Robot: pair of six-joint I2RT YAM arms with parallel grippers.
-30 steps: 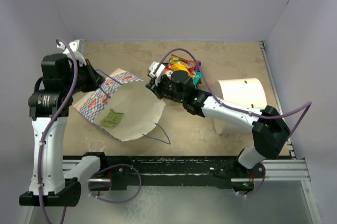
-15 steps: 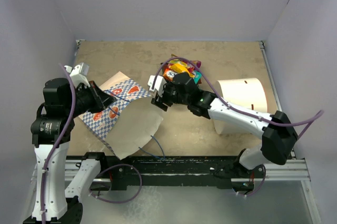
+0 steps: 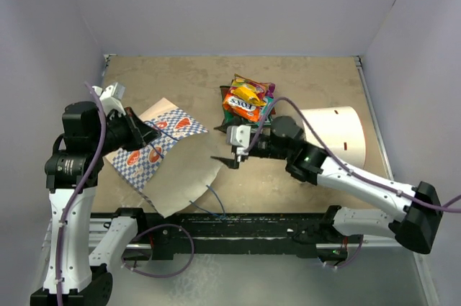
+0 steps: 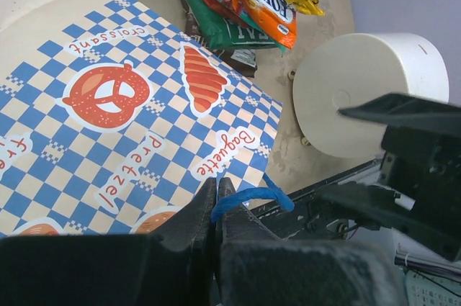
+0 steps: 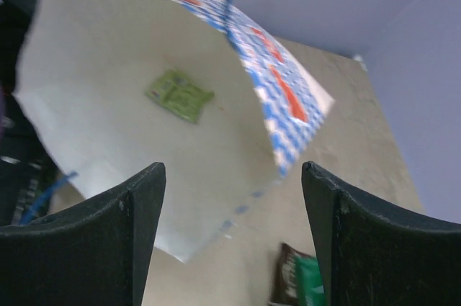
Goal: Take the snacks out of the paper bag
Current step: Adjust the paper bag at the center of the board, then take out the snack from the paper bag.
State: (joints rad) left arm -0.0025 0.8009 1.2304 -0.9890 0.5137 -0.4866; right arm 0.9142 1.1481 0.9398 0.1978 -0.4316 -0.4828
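My left gripper (image 4: 216, 185) is pinched shut on the blue string handle (image 4: 248, 196) of the paper bag (image 3: 167, 149), near the left edge of the table (image 3: 310, 75). The bag's long axis runs diagonally, and its mouth apparently faces my right gripper (image 5: 232, 176), whose fingers are spread and empty. One green packet (image 5: 180, 95) lies inside; the other snacks (image 3: 247, 101) are piled toward the far edge.

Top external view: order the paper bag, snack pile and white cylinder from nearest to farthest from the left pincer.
1. Paper bag: at the left pincer, which pinches its blue handle.
2. Snack pile: centre, toward the back.
3. White cylinder: far right side.
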